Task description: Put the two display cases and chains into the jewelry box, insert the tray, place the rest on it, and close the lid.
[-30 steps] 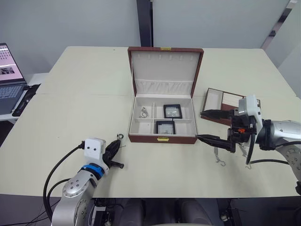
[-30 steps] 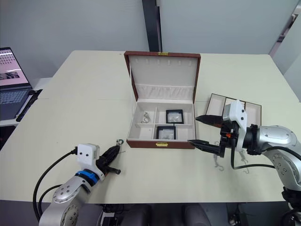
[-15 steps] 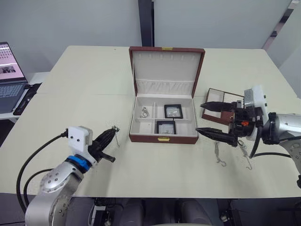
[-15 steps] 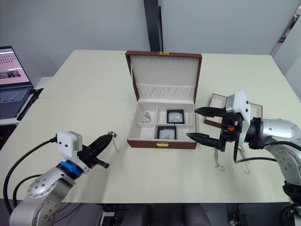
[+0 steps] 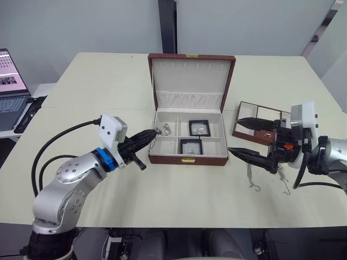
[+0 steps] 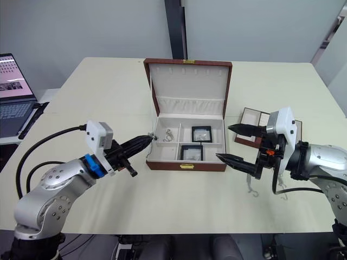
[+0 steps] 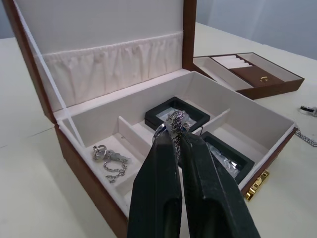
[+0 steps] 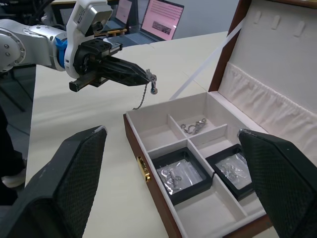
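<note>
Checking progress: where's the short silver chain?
Pinched in the left gripper, the short silver chain dangles beside the open reddish-brown jewelry box's left wall.

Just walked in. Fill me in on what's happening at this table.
A humanoid robot is packing a jewelry box, whose lid stands open. Its left end effector is shut on a small silver chain, held at the box's left edge. Both display cases and another chain already lie in the compartments. The right end effector waits open beside the box, above two longer chains on the table. The tray sits to the right, not yet inserted.
</note>
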`<action>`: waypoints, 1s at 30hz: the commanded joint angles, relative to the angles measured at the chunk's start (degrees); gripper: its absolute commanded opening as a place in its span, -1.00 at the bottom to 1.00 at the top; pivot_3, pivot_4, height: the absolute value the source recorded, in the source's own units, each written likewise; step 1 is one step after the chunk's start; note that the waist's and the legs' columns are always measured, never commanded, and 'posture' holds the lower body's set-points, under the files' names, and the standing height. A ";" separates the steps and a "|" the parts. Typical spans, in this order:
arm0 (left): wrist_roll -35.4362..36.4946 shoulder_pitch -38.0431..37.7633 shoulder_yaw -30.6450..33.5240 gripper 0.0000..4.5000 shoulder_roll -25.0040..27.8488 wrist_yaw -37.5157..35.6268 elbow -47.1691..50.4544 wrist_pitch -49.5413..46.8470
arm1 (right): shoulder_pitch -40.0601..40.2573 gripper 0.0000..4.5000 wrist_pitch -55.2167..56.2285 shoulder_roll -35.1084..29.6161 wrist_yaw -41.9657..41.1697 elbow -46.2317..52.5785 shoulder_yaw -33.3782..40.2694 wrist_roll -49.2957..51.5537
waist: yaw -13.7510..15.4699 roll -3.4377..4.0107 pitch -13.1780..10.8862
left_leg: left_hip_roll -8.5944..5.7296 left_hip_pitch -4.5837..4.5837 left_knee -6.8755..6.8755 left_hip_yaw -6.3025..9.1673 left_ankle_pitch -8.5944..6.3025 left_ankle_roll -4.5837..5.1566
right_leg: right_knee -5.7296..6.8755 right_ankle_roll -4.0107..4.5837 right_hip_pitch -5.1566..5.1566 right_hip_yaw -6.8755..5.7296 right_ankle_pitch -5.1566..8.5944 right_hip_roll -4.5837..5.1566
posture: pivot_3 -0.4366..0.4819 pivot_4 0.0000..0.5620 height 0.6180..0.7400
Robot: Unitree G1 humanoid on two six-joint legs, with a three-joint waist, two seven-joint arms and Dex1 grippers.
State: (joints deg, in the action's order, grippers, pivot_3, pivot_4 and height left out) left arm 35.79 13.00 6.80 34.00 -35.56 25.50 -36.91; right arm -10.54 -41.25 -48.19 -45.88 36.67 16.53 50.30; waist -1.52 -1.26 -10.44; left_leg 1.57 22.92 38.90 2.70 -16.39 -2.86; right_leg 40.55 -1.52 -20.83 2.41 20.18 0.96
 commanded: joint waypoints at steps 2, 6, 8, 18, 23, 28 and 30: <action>-0.72 4.05 -1.14 -0.98 1.15 -2.82 -2.74 0.61 | 2.62 1.00 0.69 0.27 2.88 4.29 3.44 1.47 | -0.06 0.00 0.00 | -0.01 0.00 0.00 -0.03 0.00 0.00 | -0.02 0.00 0.00 0.02 0.00 -0.12 | -0.05 -0.47 1.00; -2.30 5.60 -2.99 -0.98 0.92 -4.87 -6.56 1.49 | 5.42 1.00 1.04 0.33 4.45 5.80 4.82 1.73 | -0.13 0.00 0.00 | 0.02 -0.01 -0.03 -0.02 0.00 0.00 | -0.04 0.00 0.00 0.03 0.00 -0.13 | -0.05 -0.47 1.00; -3.22 5.62 -3.84 -0.98 0.98 -5.71 -7.83 1.92 | 6.37 1.00 1.18 0.24 4.91 6.31 5.07 1.65 | -0.14 0.00 0.00 | 0.03 -0.01 -0.02 -0.02 0.00 -0.01 | -0.03 0.00 0.00 0.04 0.00 -0.14 | -0.05 -0.47 1.00; -3.04 4.71 -3.65 -0.67 0.11 -6.20 -7.99 0.77 | 8.10 1.00 1.85 -0.09 5.59 6.76 5.29 1.60 | -0.10 0.00 0.00 | 0.02 0.00 -0.02 -0.01 0.00 0.00 | -0.05 0.00 0.01 0.04 0.00 -0.13 | -0.05 -0.47 1.00; -1.72 4.22 -2.63 0.05 0.16 -6.27 -7.27 -0.57 | 7.79 1.00 2.19 -0.26 5.04 5.83 4.92 1.25 | -0.11 0.00 0.00 | 0.02 0.00 -0.02 -0.01 0.00 0.00 | -0.05 0.00 0.01 0.03 0.00 -0.13 | -0.05 -0.47 1.00; 0.60 3.81 -0.97 0.77 0.30 -6.74 -7.00 -1.95 | 7.67 1.00 2.49 -0.37 4.27 4.69 4.74 0.72 | -0.11 0.00 0.00 | 0.02 0.00 -0.02 -0.01 0.00 0.00 | -0.05 0.00 0.01 0.04 0.00 -0.12 | -0.05 -0.47 1.00; 2.11 3.72 0.20 0.97 0.82 -7.65 -7.18 -2.71 | 8.26 1.00 2.85 -0.55 3.50 3.59 5.11 0.01 | -0.09 0.00 0.00 | 0.04 0.00 -0.02 0.00 0.00 0.00 | -0.05 0.00 0.01 0.03 0.00 -0.12 | -0.05 -0.47 1.00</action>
State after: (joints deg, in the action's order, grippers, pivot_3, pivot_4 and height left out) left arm 36.15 16.45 4.80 34.07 -42.31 16.35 -39.54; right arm -2.43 -39.75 -48.14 -41.67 40.13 19.70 50.64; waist -1.61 -1.26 -10.44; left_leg 1.60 22.92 38.87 2.70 -16.39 -2.87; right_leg 40.50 -1.52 -20.82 2.44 20.18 0.84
